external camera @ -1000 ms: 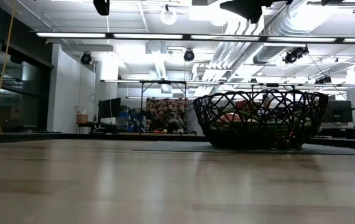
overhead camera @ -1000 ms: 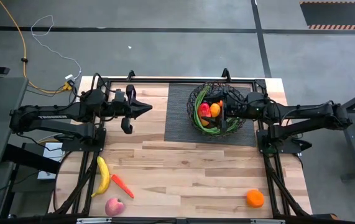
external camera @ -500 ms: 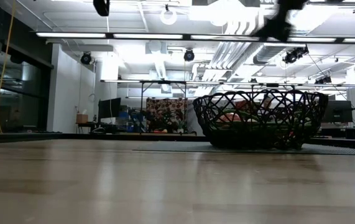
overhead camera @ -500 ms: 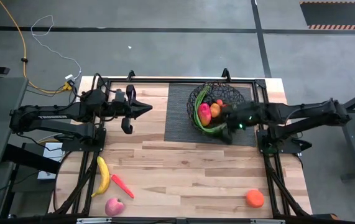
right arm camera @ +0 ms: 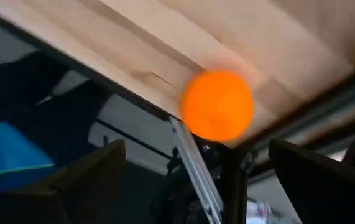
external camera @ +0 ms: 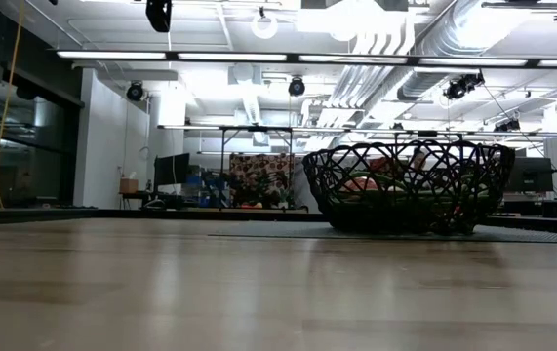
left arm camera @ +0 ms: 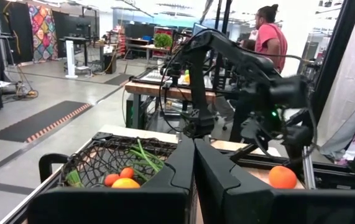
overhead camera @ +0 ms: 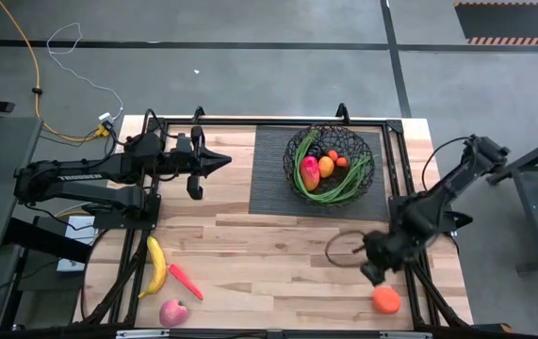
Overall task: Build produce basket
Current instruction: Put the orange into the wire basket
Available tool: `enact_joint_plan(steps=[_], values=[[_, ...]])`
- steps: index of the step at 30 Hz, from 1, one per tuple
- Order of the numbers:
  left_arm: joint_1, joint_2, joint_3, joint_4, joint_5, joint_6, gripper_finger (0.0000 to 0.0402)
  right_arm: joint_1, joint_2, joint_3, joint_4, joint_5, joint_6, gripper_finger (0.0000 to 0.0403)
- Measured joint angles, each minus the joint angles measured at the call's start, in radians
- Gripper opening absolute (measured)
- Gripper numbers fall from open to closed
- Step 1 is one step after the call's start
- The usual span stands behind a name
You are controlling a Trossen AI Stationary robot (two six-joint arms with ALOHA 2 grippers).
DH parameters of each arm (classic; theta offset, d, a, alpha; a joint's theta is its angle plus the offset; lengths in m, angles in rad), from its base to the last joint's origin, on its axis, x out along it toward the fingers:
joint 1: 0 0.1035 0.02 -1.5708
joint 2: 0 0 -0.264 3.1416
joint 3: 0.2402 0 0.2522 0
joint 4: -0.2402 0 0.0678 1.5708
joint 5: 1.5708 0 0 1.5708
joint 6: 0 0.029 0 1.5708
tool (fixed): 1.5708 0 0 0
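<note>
Right arm: reaches from the right edge of the bench down toward its near right corner, bent at the elbow. Right tool (overhead camera: 374,266) hangs just above and beside the loose orange (overhead camera: 386,299), not touching it; its fingers (right arm camera: 87,177) stand wide apart with the orange between and beyond them, nothing gripped.

Left arm: stretched level along the far left of the bench, pointing toward the basket (overhead camera: 331,167). Left tool (overhead camera: 220,164) has its fingers together, empty, well apart from the basket.

Basket: black wire, on the dark mat (overhead camera: 273,179) at the far middle of the bench; holds long green beans (overhead camera: 330,192), a red-yellow mango (overhead camera: 310,169), an orange fruit and small tomatoes.

Near left corner of bench: banana (overhead camera: 156,266), carrot (overhead camera: 185,280), apple (overhead camera: 172,312), close together.

Beyond the bench: a person (left arm camera: 267,34) in a pink top.
</note>
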Motion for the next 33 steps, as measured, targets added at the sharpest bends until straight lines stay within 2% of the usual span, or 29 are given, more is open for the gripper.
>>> enact_joint_plan(steps=[5, 9, 20, 25, 33], values=[[0.000, 0.000, 0.000, 0.000, 0.000, 0.000, 0.0000, 0.089, 0.097, -0.002, 0.028, -0.005, 0.178, 0.0387], [0.000, 0.000, 0.000, 0.001, 0.000, 0.000, 0.0000, 0.110, 0.171, -0.002, 0.109, -0.007, 0.220, 0.0387], [0.000, 0.000, 0.000, 0.001, 0.001, -0.006, 0.0000, 0.113, 0.358, -0.002, 0.160, -0.130, 0.170, 0.0387], [0.000, 0.000, 0.000, 0.001, 0.001, -0.008, 0.0000, 0.113, 0.423, -0.002, 0.248, -0.140, 0.136, 0.0387], [0.000, 0.000, 0.000, 0.001, 0.001, -0.007, 0.0000, 0.113, 0.518, -0.002, 0.279, -0.195, 0.105, 0.0387]])
